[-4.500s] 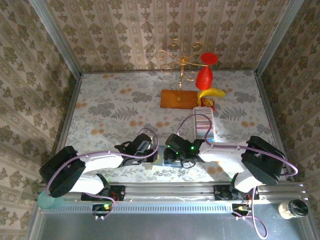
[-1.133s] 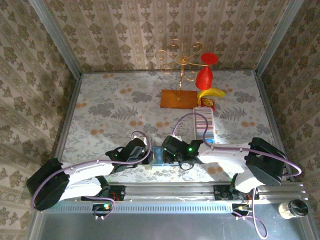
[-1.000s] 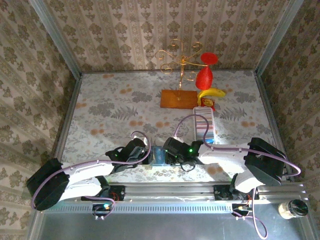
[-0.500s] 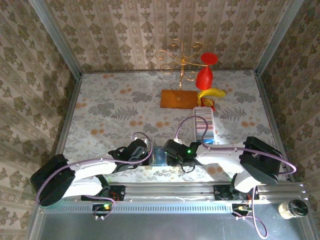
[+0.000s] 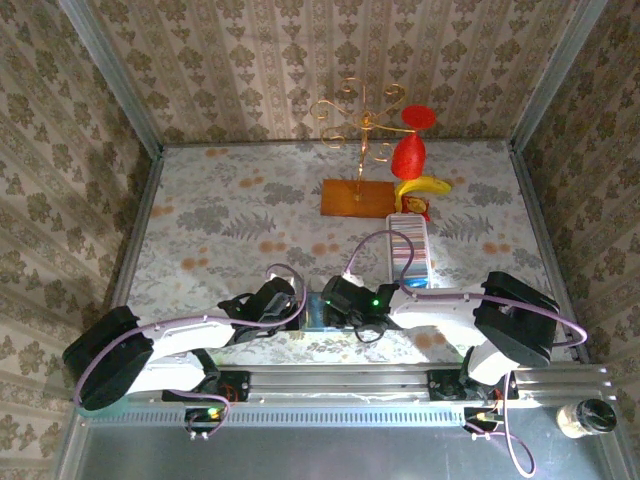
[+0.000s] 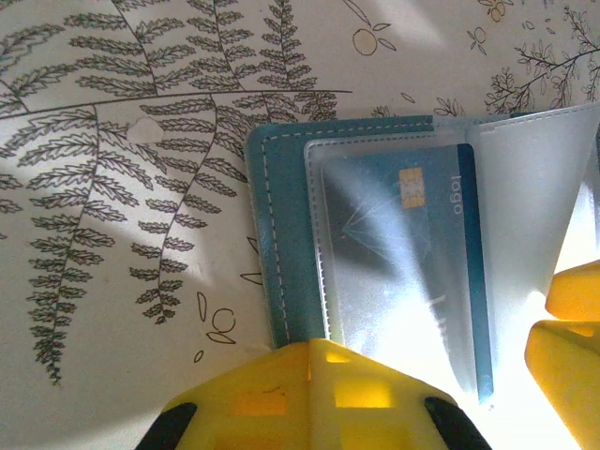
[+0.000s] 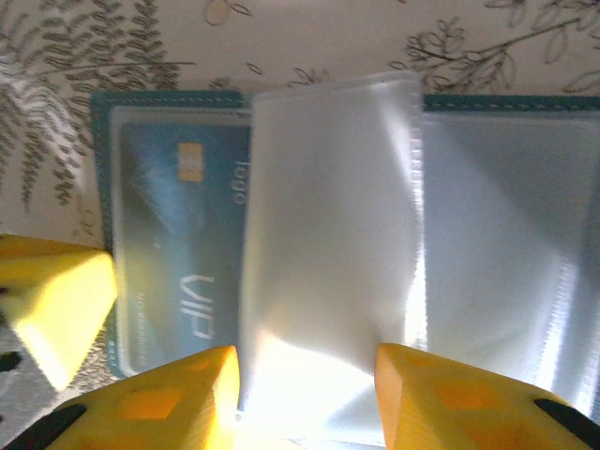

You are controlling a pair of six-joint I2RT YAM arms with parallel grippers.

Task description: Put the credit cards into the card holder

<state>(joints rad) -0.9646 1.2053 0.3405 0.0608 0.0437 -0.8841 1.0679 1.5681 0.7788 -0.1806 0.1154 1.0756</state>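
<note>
Jaws on the left gripper (image 6: 314,366) are closed tight together, their yellow tip planted on the near edge of the open card holder (image 6: 281,244); whether they pinch the teal cover or only press it to the table (image 5: 220,220) I cannot tell. The right gripper (image 7: 305,380) stands part-way open, with a clear plastic leaf (image 7: 328,216) of the holder lying between its two fingers and nothing visibly clamped. Under the neighbouring clear pocket a blue card (image 6: 412,244) lies flat, chip towards the far edge, so one card looks stowed. The holder lies spread like a book at the near edge of the table, between the two wrists. Farther back and to the right, well apart from it, more credit cards (image 5: 410,252) stand in a long white tray (image 5: 390,240). The main risk, as I judge it, is the loose leaf: with the right fingers apart it could flop back over the pocket mouth and hide the slot. The holder could also skid or fold shut if the left tip lifts or slips off the thin cover. The two sets of fingers work very near each other, so a careless swing could knock them together and nudge the blue card out.
</note>
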